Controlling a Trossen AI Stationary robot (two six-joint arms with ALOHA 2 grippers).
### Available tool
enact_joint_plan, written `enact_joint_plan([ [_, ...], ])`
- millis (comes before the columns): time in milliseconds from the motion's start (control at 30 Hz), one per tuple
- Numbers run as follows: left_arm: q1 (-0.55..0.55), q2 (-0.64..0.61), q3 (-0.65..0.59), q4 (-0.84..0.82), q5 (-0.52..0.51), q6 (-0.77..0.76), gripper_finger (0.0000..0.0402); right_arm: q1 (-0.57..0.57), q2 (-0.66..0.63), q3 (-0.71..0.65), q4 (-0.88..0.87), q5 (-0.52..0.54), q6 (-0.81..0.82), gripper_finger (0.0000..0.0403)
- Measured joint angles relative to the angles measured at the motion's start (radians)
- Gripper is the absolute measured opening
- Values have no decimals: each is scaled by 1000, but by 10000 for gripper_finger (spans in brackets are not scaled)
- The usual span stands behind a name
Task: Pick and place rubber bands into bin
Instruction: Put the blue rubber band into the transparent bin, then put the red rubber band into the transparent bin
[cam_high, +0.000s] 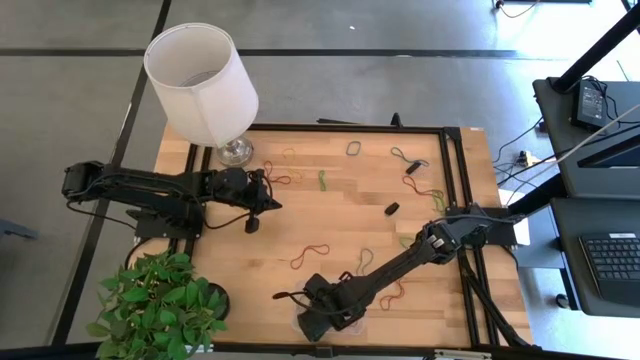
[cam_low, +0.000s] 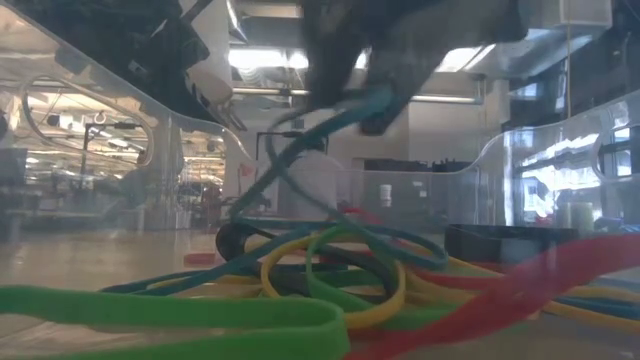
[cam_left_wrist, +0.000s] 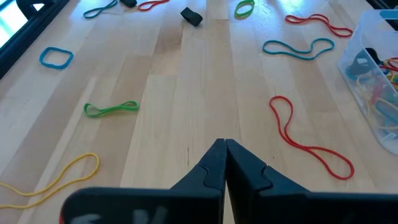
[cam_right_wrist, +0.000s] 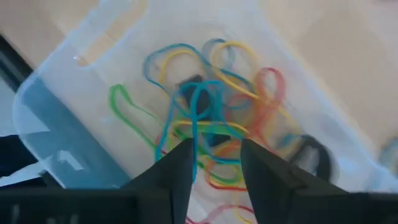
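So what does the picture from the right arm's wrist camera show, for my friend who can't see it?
The right gripper hangs with its jaws open over the clear bin, and a teal rubber band dangles between the jaws. Below it in the bin lies a tangled pile of rubber bands in yellow, red, blue and green.

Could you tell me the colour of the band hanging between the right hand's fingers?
Teal band, right wrist view.
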Motion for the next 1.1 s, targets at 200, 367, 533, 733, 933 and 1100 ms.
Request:
enact_joint_plan([
  [200,0,0,0,0,0,-29,6,1,-20,-1,-43,-2,-6,148],
  [367,0,0,0,0,0,-50,2,1,-27,2,-126,-6,-29,148],
  [533,0,0,0,1,-3,-52,5,0,-27,0,-47,-28,-172,132],
  [733,0,0,0,2,-2,-75,6,-4,-30,-3,-123,-7,-80,95],
  [933,0,0,0,3,5,-87,5,2,-34,-1,-74,-6,-53,46],
  [1100,-11,0,0,2,33,-67,2,30,-40,4,115,109,-54,10],
])
